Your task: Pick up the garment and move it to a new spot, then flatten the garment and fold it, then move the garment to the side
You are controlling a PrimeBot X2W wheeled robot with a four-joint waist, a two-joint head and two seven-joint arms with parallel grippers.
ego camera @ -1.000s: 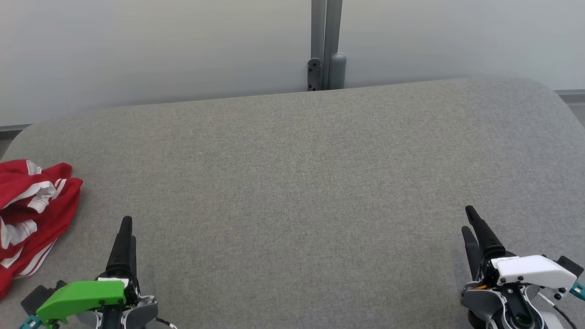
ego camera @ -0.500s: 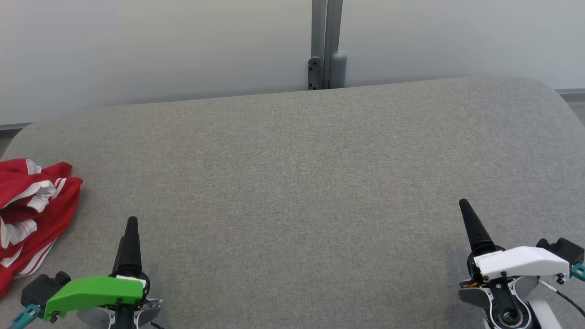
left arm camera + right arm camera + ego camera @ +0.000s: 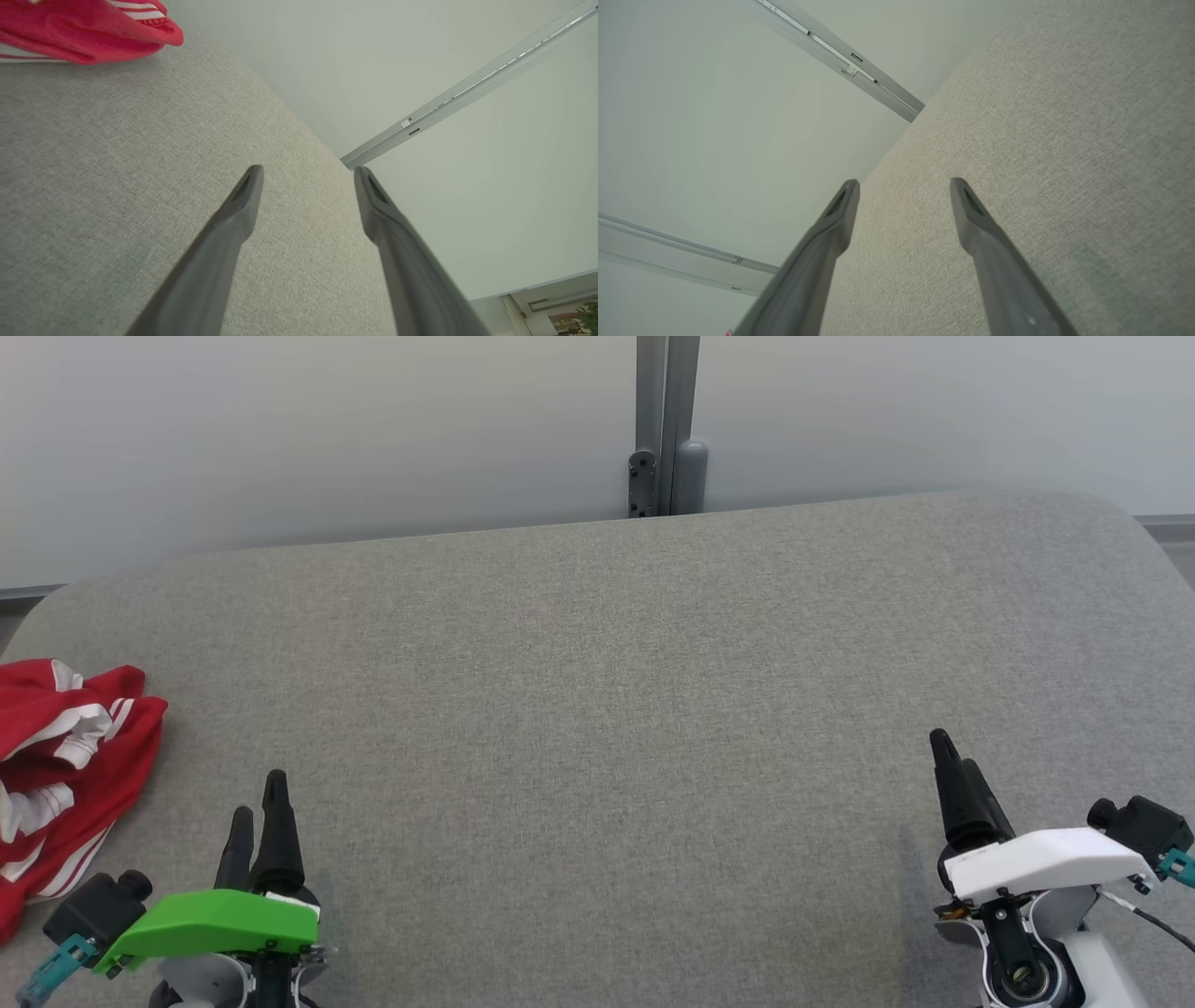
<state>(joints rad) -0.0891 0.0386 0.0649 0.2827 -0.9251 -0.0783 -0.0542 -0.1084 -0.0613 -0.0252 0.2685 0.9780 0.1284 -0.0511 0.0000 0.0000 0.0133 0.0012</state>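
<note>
Garment point(image 3: 65, 775), red with white stripes, is seen lying crumpled at the left edge of the grey surface point(image 3: 597, 691), toward its near corner, partly cut off by the head view's border. It is held by nothing. The left claw point(image 3: 258, 795) is poised near it, fingers spread and empty, with the heap lying to that claw's left and slightly ahead. The right claw point(image 3: 954, 753), likewise spread and empty, is held well apart near the right edge. The left arm is judged much the nearer for the pickup, for which a sideways reach toward the left edge would be needed. The heap's long axis appears to run far-to-near along that edge, though its full extent cannot be told. The gap between each claw's fingers is shown plainly in the wrist views, where the head view has them overlapping. A fold of the garment is caught in the left wrist view's upper corner, while surface and pale wall point(image 3: 714, 140) are seen from the right wrist.
</note>
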